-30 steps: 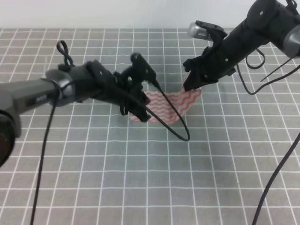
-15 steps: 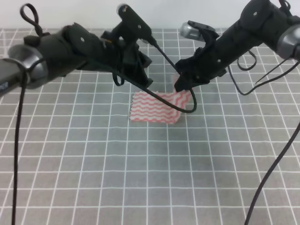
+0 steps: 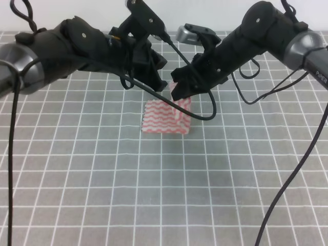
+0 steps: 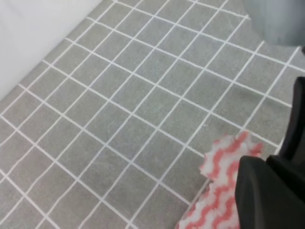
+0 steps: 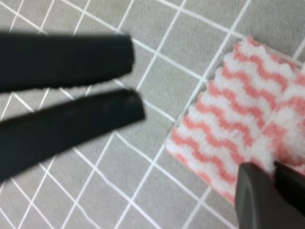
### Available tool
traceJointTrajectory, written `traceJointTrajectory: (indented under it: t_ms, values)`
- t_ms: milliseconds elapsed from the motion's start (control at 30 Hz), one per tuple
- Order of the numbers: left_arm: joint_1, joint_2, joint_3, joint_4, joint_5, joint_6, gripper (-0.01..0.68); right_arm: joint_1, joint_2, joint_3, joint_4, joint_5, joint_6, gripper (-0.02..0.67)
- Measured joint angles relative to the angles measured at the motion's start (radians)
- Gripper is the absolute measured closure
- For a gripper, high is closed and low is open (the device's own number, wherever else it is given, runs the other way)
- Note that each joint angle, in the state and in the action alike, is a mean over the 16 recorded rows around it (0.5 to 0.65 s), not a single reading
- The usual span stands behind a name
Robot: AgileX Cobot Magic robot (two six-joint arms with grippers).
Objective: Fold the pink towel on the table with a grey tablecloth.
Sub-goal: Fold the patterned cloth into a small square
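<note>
Exterior high view shows the towel (image 3: 165, 118) lying near the middle of the table (image 3: 102, 195), with its 3 o'clock edge lifted toward 12 o'clock. The right gripper (image 3: 178, 91) is clenched on that raised corner; in the right wrist view its fingers (image 5: 267, 193) pinch pink cloth. The left gripper (image 3: 154, 82) hangs just past the towel at 11 o'clock; whether its jaws are apart I cannot tell. Judging by the drape, the cloth is light, limp and easily dragged, so hold it by corners and lay it down gently.
</note>
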Motion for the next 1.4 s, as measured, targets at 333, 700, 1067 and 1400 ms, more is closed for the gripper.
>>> traceJointTrajectory:
  t_ms: [333,700,1067,1400]
  values:
    - [0.000,-0.001,0.000,-0.001,0.013,-0.005,0.667,0.021,0.013,0.000,0.003,-0.041,0.000,0.658]
    - [0.001,0.001,0.000,0.001,0.013,-0.005,0.667,0.033,0.046,0.000,0.022,-0.050,0.000,0.657]
    - [0.009,0.001,0.000,0.001,0.014,-0.005,0.667,0.034,0.066,0.000,0.056,-0.065,-0.001,0.622]
    - [0.023,0.000,0.000,0.001,0.015,-0.008,0.667,0.034,0.076,0.000,0.151,-0.072,-0.053,0.492]
